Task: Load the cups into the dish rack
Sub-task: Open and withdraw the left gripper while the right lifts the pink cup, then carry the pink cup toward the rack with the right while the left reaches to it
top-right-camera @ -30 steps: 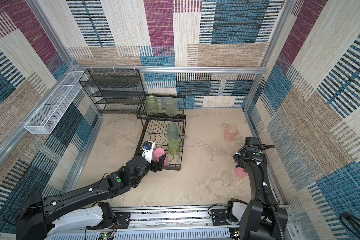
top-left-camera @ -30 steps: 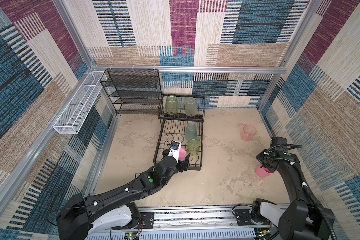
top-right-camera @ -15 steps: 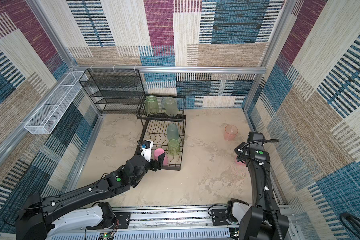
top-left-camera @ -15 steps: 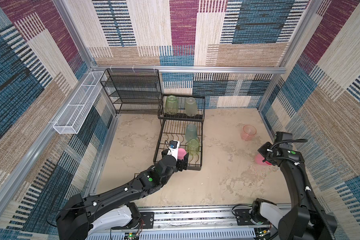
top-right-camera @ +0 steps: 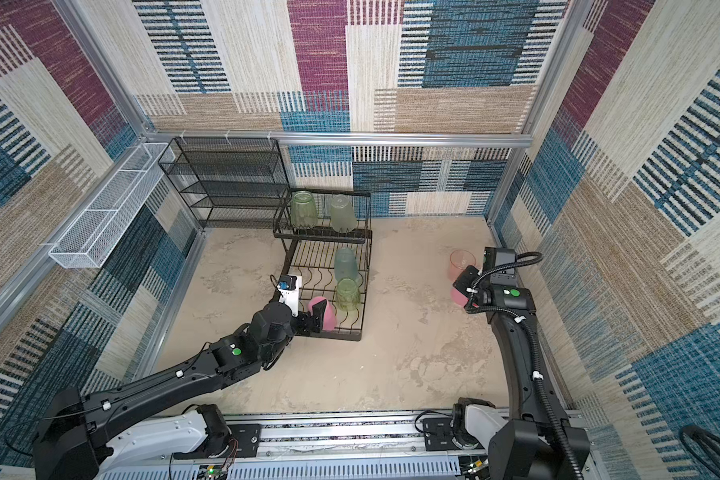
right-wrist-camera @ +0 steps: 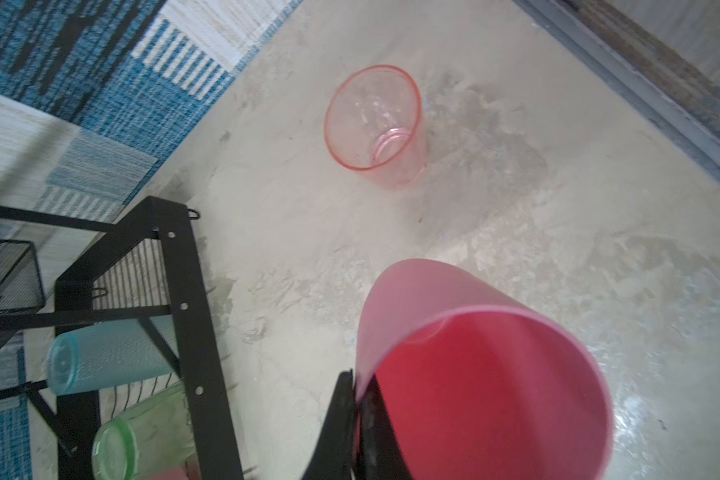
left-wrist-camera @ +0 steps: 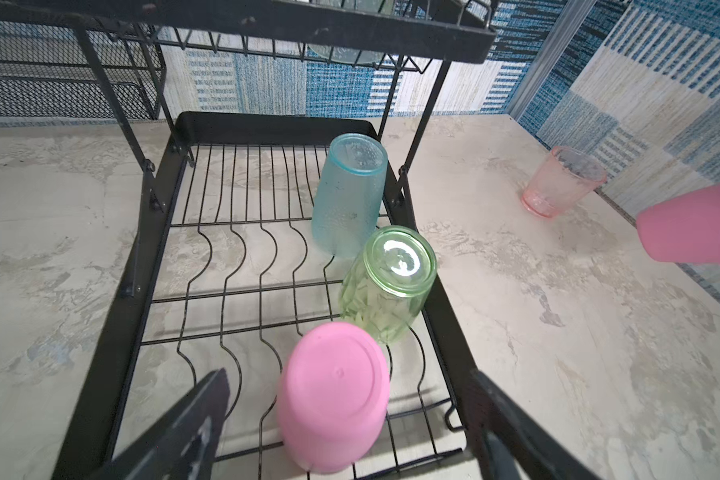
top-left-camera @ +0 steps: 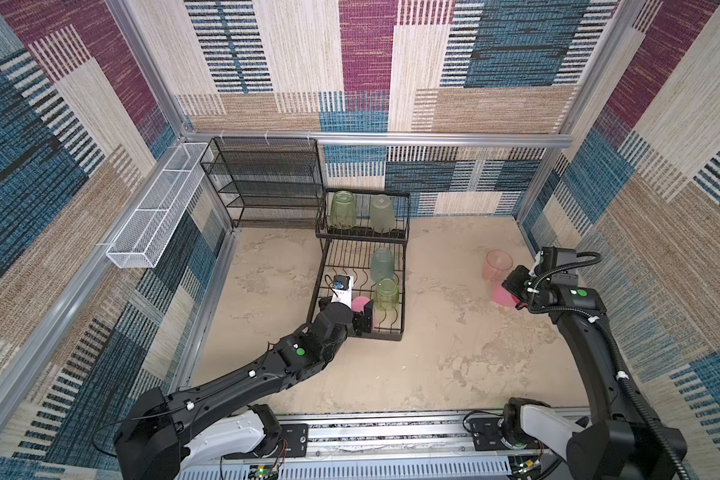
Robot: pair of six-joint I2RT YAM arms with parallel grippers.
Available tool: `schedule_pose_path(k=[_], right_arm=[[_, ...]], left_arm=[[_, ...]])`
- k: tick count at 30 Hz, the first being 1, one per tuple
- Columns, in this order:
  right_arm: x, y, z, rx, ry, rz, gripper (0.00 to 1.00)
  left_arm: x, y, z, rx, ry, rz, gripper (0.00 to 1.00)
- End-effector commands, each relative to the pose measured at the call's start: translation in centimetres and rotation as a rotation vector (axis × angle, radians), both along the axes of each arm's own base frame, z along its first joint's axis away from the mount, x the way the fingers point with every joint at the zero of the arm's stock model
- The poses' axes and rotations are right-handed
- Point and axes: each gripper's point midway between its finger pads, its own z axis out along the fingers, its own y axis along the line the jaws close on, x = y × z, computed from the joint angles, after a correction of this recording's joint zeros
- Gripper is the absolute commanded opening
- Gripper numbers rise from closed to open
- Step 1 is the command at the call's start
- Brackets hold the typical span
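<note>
Left claw (left-wrist-camera: pixel 344 419), low and centre in both top views: jaws spread wide, a finger on either side of an upturned opaque pink cup (left-wrist-camera: pixel 333 395), clear of its walls on both sides. Cup mouth-down on the wires at the near end of the low tray (top-left-camera: pixel 321 286) of the dish rack (top-left-camera: pixel 395 333). Just behind it, toward the tray's right rail, an inverted ribbed green cup (top-left-camera: pixel 386 294), tilted a little; just behind that, an inverted teal cup (top-left-camera: pixel 381 263). Further up the frame, on the raised shelf (top-left-camera: pixel 362 237), two more cups mouth-down and side by side: a darker green cup (top-left-camera: pixel 343 208) on the left, a pale green cup (top-left-camera: pixel 382 212) on the right.

Right claw (right-wrist-camera: pixel 355 411), near the right edge of the table (top-left-camera: pixel 433 374) in both top views: jaws together, pinched on the rim wall of a second opaque pink cup (right-wrist-camera: pixel 483 374), one finger inside the mouth and one outside. Cup tipped far off upright, mouth toward the wrist camera. Just above it in a top view, a clear pink cup (top-left-camera: pixel 496 266), upright and mouth-up on the table, apart from claw and held cup, well right of the rack.

Upper left of the frame, behind the rack: a black mesh shelf unit (top-left-camera: pixel 267 178) against the back wall, and beside it a long white mesh basket (top-left-camera: pixel 150 224) along the left wall.
</note>
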Motion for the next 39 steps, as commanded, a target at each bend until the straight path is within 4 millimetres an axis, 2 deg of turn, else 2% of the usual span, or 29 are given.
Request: schedule_pose_path(k=[1, 4, 8, 12, 17, 21, 31, 39], right_arm=[[2.0, 1.9, 2.5, -0.021, -0.09, 0.086, 0.0], [3.5, 4.3, 4.6, -0.066, -0.132, 0.167, 0.0], [5.2, 8.5, 8.4, -0.114, -0.231, 0.29, 0.0], [5.8, 13.0, 12.4, -0.137, -0.362, 0.421, 0.01], [4.8, 18.2, 16.4, -0.116, -0.536, 0.618, 0.02], [2.7, 21.0, 18.9, -0.077, -0.665, 0.739, 0.03], [-1.6, 25.7, 20.7, -0.02, -0.837, 0.978, 0.02], [-3.1, 28.8, 19.6, 0.024, -0.939, 1.077, 0.01]], left_arm=[[0.1, 0.8, 0.3, -0.014, 0.025, 0.039, 0.92], [0.3, 1.5, 0.9, -0.022, 0.034, 0.063, 0.92], [0.7, 2.9, 1.4, -0.032, 0.057, 0.106, 0.93], [1.2, 4.2, 2.1, -0.068, 0.098, 0.141, 0.93], [1.6, 5.1, 3.2, -0.142, 0.149, 0.158, 0.93], [1.6, 5.5, 4.4, -0.203, 0.196, 0.157, 0.94], [2.7, 5.6, 7.2, -0.414, 0.306, 0.156, 0.95], [5.0, 6.1, 6.8, -0.73, 0.436, 0.175, 0.96]])
